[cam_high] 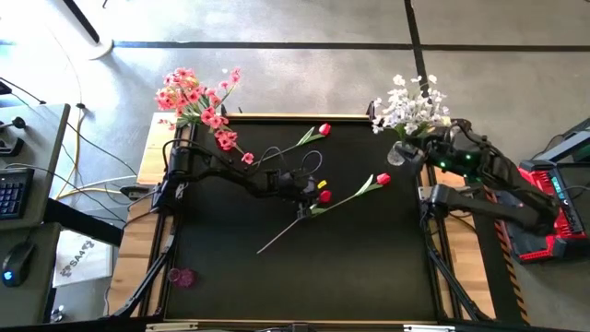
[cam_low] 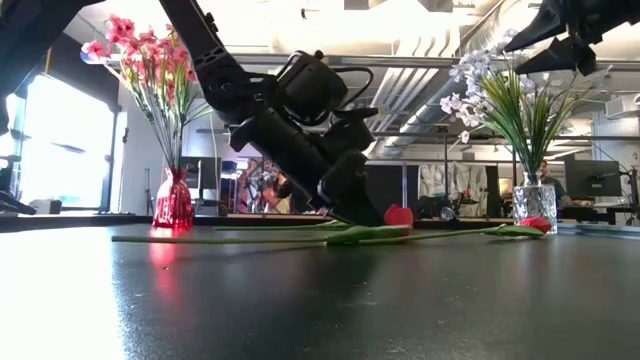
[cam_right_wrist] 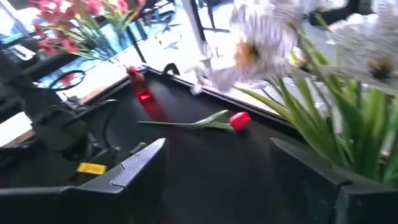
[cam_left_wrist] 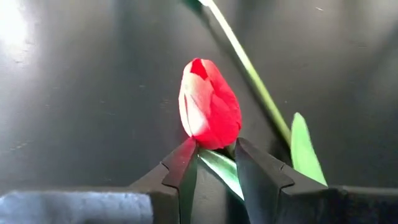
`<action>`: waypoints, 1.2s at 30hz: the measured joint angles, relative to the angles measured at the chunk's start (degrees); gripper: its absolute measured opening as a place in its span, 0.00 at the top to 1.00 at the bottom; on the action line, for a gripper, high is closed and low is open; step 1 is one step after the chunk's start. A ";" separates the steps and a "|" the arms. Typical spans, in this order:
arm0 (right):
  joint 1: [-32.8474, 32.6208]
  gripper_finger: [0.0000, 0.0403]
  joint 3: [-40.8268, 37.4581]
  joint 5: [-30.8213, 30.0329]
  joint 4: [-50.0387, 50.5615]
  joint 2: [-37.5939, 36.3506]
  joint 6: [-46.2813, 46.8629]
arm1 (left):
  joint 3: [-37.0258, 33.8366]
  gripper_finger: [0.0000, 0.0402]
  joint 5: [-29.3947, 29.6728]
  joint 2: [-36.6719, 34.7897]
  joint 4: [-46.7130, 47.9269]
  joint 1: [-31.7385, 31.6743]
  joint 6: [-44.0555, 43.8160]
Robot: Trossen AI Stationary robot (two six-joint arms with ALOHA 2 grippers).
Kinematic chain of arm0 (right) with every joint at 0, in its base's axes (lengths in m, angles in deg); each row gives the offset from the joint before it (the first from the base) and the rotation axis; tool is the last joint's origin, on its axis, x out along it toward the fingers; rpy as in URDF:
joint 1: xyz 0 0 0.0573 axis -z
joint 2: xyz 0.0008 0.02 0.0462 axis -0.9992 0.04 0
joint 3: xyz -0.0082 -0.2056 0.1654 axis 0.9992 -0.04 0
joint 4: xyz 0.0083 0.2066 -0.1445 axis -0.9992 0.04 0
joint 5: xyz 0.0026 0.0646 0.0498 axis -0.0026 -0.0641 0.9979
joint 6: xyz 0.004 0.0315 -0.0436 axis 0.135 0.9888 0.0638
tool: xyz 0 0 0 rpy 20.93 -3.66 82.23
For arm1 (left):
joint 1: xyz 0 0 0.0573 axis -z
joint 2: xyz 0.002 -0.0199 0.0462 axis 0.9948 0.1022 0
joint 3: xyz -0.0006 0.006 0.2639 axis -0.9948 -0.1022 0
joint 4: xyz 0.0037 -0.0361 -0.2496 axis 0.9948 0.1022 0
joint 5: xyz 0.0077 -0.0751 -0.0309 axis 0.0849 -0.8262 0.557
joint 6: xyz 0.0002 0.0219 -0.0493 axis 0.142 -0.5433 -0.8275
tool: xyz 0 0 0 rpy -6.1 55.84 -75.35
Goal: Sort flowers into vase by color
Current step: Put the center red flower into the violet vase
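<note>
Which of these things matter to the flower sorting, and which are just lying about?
Part of the job: pink flowers, white flowers, red tulips, red vase, clear vase, left gripper.
Lying about: keyboard, mouse, cables.

Four cameras on one worktop [cam_high: 369, 267]
Overhead looks straight down, low looks level across; wrist cameras ride close behind each hand, all sharing the red tulip [cam_left_wrist: 209, 106].
</note>
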 joint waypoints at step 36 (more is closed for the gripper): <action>-18.26 0.35 -0.09 4.85 -12.62 2.50 -12.03 | -0.13 0.68 10.95 -13.53 31.17 8.65 -22.46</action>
